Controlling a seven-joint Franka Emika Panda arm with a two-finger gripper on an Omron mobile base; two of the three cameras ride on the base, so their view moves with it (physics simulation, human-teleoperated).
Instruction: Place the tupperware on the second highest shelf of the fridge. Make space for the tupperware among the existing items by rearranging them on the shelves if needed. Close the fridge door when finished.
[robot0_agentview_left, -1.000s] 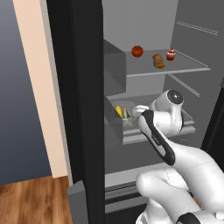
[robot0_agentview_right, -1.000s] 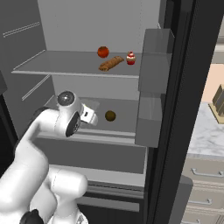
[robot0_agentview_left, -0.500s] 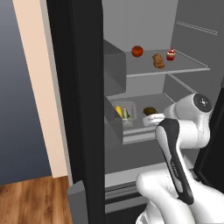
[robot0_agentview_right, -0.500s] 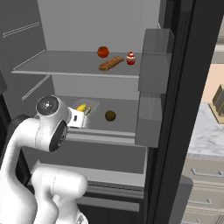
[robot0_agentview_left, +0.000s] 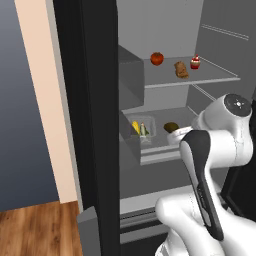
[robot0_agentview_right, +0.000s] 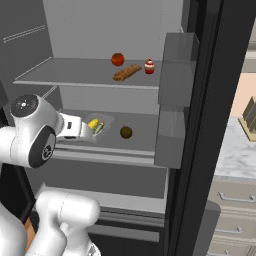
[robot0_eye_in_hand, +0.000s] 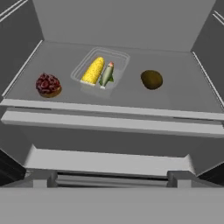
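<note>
The tupperware (robot0_eye_in_hand: 101, 70), clear with a yellow corn cob and a green vegetable inside, rests on the second highest shelf (robot0_eye_in_hand: 109, 122) of the fridge, back from its thick grey front edge. It also shows in both base views (robot0_agentview_left: 141, 128) (robot0_agentview_right: 97, 125). My gripper (robot0_agentview_right: 86, 131) hovers at the shelf's front, short of the tupperware, open with nothing between its fingers. A dark red berry tart (robot0_eye_in_hand: 48, 84) lies left of the container and a brownish-green round fruit (robot0_eye_in_hand: 151, 79) lies to its right.
On the shelf above (robot0_agentview_right: 60, 80) stand a red tomato (robot0_agentview_right: 117, 59), a brown bread roll (robot0_agentview_right: 127, 72) and a red-topped cupcake (robot0_agentview_right: 149, 66). The open black fridge doors (robot0_agentview_left: 90, 125) (robot0_agentview_right: 200, 125) flank the opening, with grey door bins (robot0_agentview_right: 175, 140). A drawer front lies below.
My arm has swung back from the shelf and the hand has drawn away from the tupperware. The tupperware and the foods have stayed where they were.
</note>
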